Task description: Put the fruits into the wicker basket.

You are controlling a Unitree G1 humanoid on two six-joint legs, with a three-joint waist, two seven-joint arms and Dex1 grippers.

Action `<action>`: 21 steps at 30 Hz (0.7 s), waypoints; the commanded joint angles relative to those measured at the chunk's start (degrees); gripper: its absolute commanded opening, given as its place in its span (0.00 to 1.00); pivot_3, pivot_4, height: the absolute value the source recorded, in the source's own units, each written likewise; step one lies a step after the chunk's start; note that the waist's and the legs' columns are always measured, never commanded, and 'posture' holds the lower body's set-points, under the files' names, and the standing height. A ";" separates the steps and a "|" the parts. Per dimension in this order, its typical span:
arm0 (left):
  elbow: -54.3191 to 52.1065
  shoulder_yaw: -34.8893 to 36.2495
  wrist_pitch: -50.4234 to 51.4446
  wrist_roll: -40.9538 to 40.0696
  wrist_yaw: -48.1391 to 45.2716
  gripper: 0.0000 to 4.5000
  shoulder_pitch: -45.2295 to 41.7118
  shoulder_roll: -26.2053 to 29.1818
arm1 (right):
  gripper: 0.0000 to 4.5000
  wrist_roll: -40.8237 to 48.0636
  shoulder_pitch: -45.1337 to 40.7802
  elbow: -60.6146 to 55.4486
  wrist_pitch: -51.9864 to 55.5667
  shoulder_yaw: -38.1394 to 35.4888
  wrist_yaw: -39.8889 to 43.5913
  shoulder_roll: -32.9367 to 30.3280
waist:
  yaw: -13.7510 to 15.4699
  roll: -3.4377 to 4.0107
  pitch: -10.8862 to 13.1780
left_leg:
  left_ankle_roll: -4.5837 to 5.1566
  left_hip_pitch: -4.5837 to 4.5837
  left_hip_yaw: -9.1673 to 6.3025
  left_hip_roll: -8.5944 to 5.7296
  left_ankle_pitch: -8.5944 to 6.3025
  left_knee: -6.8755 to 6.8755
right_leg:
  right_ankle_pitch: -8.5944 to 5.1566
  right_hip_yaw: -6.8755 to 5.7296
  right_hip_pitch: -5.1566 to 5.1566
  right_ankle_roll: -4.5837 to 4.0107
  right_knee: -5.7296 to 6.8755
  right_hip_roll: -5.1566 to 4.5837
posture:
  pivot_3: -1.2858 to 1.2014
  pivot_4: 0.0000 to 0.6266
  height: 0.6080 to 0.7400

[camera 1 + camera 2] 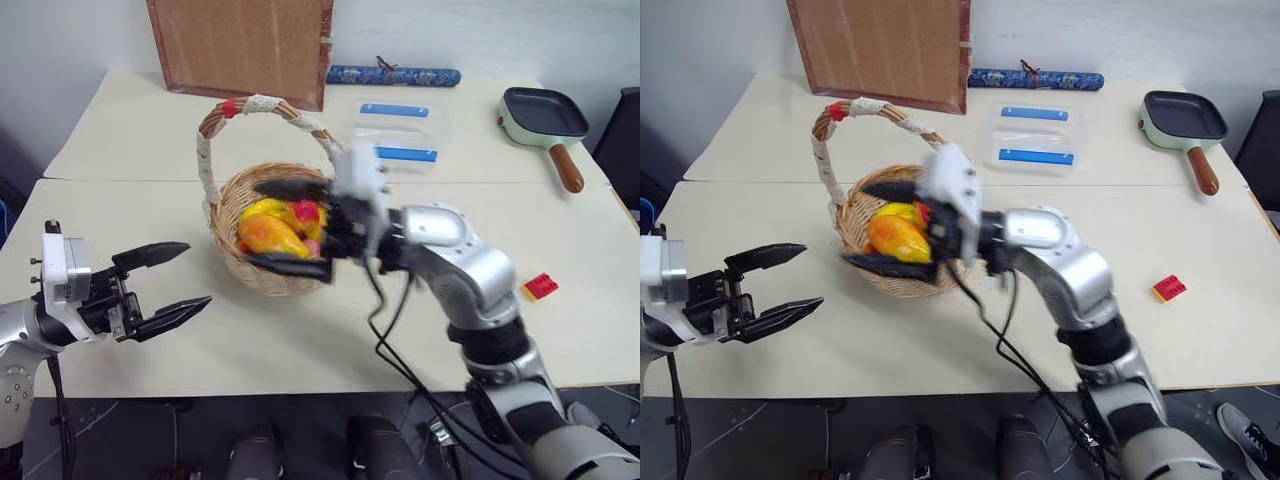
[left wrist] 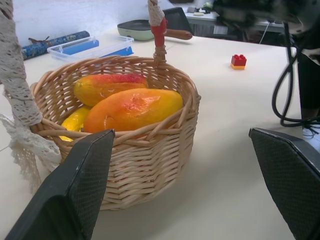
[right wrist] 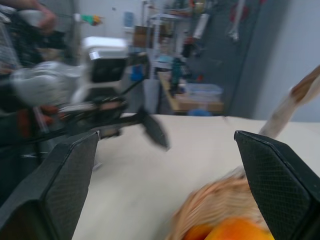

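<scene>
Right gripper (image 1: 292, 228) held over wicker basket (image 2: 145, 165), fingers spread wide, nothing clamped between them. Several fruits seen below and between its fingers, inside basket, among them plump mango (image 2: 132, 108) in front, slimmer red-orange fruit (image 2: 107, 85) behind, touching it. Left gripper (image 1: 168, 283) kept apart from basket, on side opposite right arm, fingers parted, empty, pointed toward basket wall. Red brick (image 1: 540, 286) left on table (image 1: 300, 345), to the right of right gripper's forearm.

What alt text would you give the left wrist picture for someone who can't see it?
A round wicker basket on a pale table holds the fruits, orange, yellow and red. The left gripper, open, faces it. Behind lie a small red toy brick and a clear box with blue clips.
</scene>
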 commanded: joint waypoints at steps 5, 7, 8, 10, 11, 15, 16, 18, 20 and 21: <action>0.59 4.13 0.52 -1.99 0.72 1.00 0.45 0.33 | 1.00 -0.10 17.28 1.30 -12.43 -19.09 4.85 -10.88 | 0.39 0.03 0.02 | -0.04 0.14 0.03 0.11 0.02 0.00 | 0.00 0.01 0.01 0.00 -0.02 0.07 | 0.52 0.24 1.00; 0.69 4.92 1.12 -2.49 1.37 1.00 0.56 0.22 | 1.00 -1.32 19.54 6.64 -17.49 -22.75 5.44 -12.58 | 0.54 0.02 0.02 | -0.02 0.13 0.06 0.05 0.01 -0.01 | 0.00 0.01 0.07 0.00 -0.09 0.05 | 0.52 0.24 1.00; 0.68 5.02 1.40 -2.67 1.39 1.00 0.64 0.34 | 1.00 -2.22 19.65 9.44 -19.34 -22.95 6.60 -13.41 | 0.49 0.03 0.02 | -0.01 0.14 0.08 0.00 0.01 0.02 | 0.00 0.05 0.06 0.00 -0.11 0.00 | 0.52 0.24 1.00; 0.67 5.10 2.19 -3.32 1.09 1.00 0.71 0.70 | 1.00 -4.11 18.15 15.54 -23.12 -22.25 9.87 -14.71 | 0.13 0.05 0.03 | 0.03 0.30 0.10 -0.03 0.03 0.03 | 0.01 0.14 0.12 0.02 -0.22 -0.03 | 0.52 0.24 1.00; 0.79 5.18 2.33 -3.58 1.18 1.00 0.49 0.65 | 1.00 -4.23 16.61 18.08 -22.96 -21.64 10.78 -15.14 | -0.04 0.06 0.04 | 0.03 0.52 0.25 0.03 0.03 0.00 | 0.01 0.19 0.20 0.02 -0.20 0.00 | 0.52 0.24 1.00; 1.20 5.13 3.87 -5.19 0.89 1.00 -0.77 1.36 | 1.00 -4.18 4.88 27.47 -21.30 -17.26 15.26 -13.74 | -1.10 0.21 0.13 | -0.08 0.84 0.32 0.19 0.08 -0.08 | -0.03 0.20 0.38 -0.06 -0.08 0.10 | 0.52 0.24 1.00; 1.19 4.95 4.31 -5.53 0.56 1.00 -1.04 1.69 | 1.00 -3.39 1.08 29.36 -18.72 -15.81 15.84 -12.57 | -1.35 0.26 0.16 | -0.10 0.85 0.35 0.20 0.08 -0.07 | -0.03 0.24 0.37 -0.07 -0.03 0.09 | 0.52 0.24 1.00; 1.19 4.48 4.88 -5.87 0.32 1.00 -1.62 1.94 | 1.00 -3.26 -4.39 32.28 -15.10 -13.15 16.46 -10.15 | -1.48 0.27 0.17 | -0.14 0.84 0.43 0.26 0.10 -0.09 | -0.05 0.29 0.22 -0.12 0.08 0.11 | 0.52 0.24 1.00; 0.67 3.69 5.03 -5.93 0.74 1.00 -2.13 1.69 | 1.00 -5.31 -9.64 35.51 -12.91 -9.34 16.65 -6.93 | -1.44 0.27 0.17 | -0.21 0.83 0.40 0.31 0.09 -0.14 | -0.07 0.26 0.15 -0.15 0.15 0.15 | 0.52 0.24 1.00; 0.51 3.33 5.05 -5.85 1.00 1.00 -2.40 1.50 | 1.00 -6.32 -12.10 37.47 -13.03 -8.14 16.06 -4.85 | -1.43 0.27 0.17 | -0.22 0.81 0.40 0.32 0.08 -0.16 | -0.08 0.26 0.11 -0.17 0.19 0.16 | 0.52 0.24 1.00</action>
